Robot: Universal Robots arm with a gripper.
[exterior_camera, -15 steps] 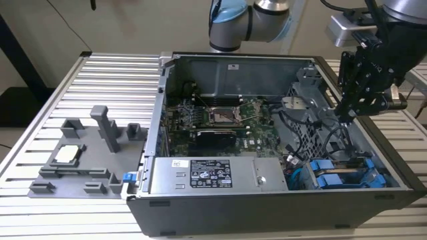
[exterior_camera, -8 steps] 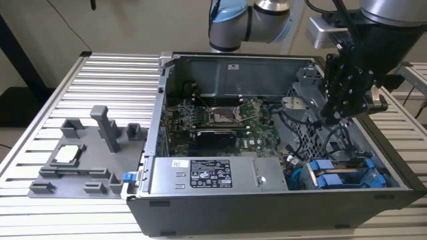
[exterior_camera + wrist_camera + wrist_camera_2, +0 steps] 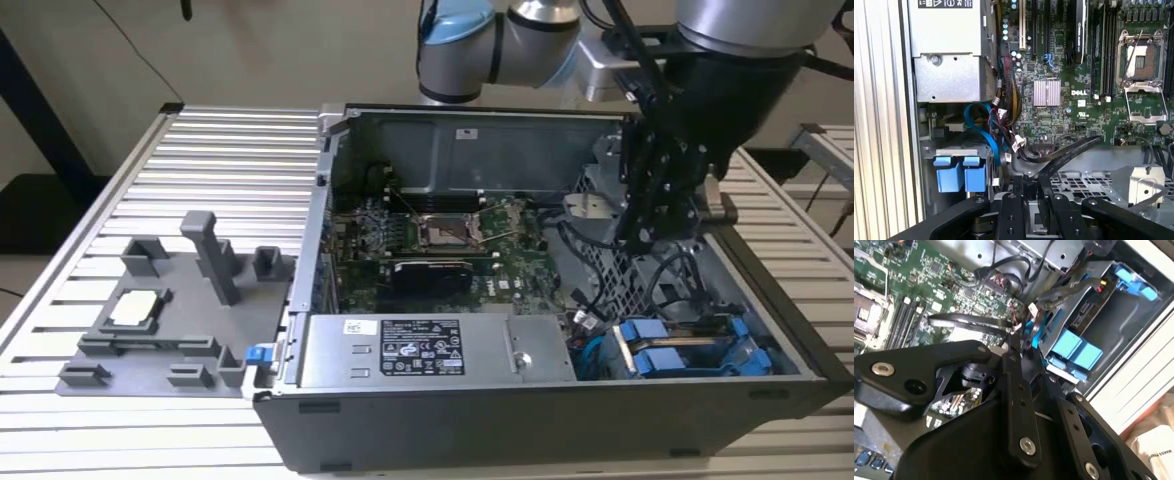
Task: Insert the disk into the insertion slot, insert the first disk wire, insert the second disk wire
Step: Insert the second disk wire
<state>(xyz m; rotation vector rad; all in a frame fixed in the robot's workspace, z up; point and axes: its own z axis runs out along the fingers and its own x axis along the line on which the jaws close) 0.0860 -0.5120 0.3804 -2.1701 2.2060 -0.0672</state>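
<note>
At the front corner of the open grey metal computer case (image 3: 467, 430), the silver-grey disk in its blue caddy (image 3: 663, 352) looks already seated in the grey metal insertion slot (image 3: 727, 338). Deeper inside the case, the black gripper (image 3: 1032, 182) seems to have its jaws clamped on a black flat wire (image 3: 1069, 152). I judge the second wire step is in hand, and it calls for squaring the plug to the disk's socket.

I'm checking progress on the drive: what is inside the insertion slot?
Two blue caddy tabs sit side by side in the mouth of the insertion slot. Anything deeper is covered by those tabs and the slot's grey metal wall.
</note>
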